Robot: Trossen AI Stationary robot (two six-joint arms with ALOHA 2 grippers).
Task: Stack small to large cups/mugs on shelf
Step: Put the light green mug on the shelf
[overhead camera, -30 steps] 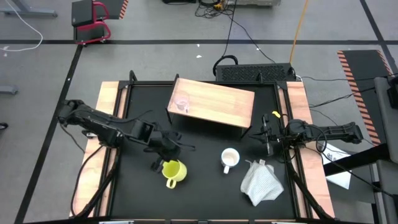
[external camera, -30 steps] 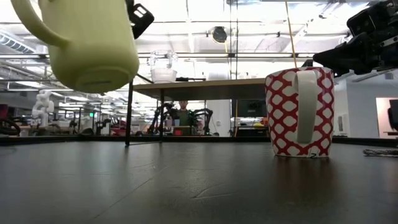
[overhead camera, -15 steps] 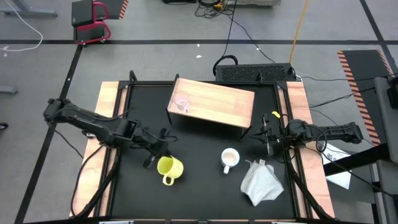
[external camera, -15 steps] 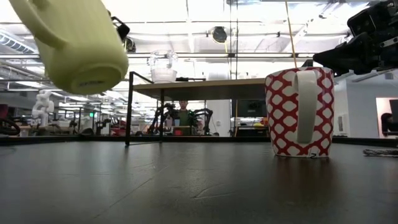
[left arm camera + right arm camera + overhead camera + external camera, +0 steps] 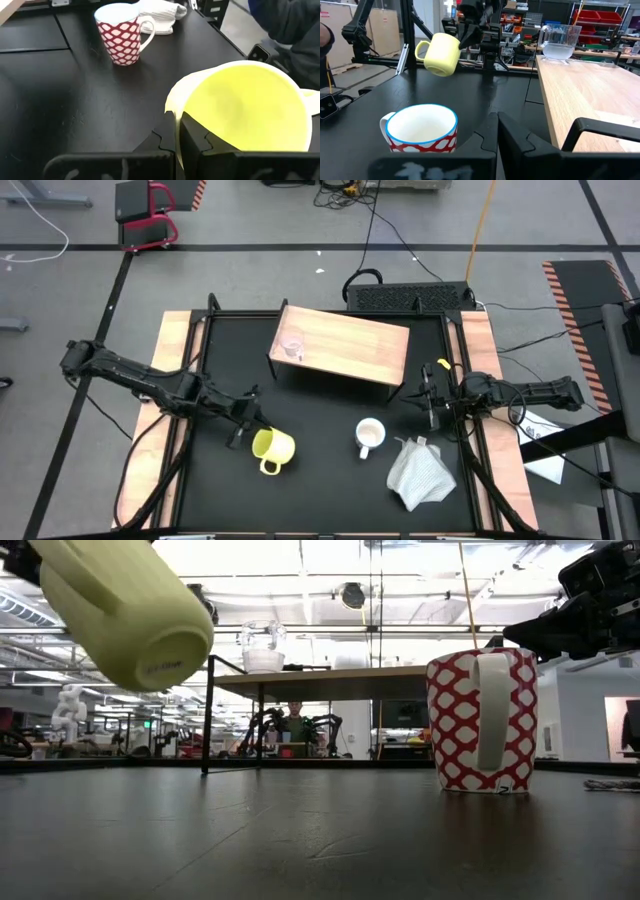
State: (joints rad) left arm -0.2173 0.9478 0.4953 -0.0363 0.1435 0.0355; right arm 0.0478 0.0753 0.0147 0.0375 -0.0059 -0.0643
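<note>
Overhead, the left gripper clamped the rim of the yellow handled mug, lifted over the black tabletop well short of the light wooden shelf; the right gripper waited, fingers together. At table level, that mug hung tilted beside the standing red-and-white patterned mug. From the right wrist, a small clear glass cup stood on the shelf.

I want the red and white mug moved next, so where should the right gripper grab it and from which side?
Pinch the rim of the red-and-white mug from above, on the side away from its handle. It stands upright with its mouth open, and the right gripper waits nearby at the table's right edge.
</note>
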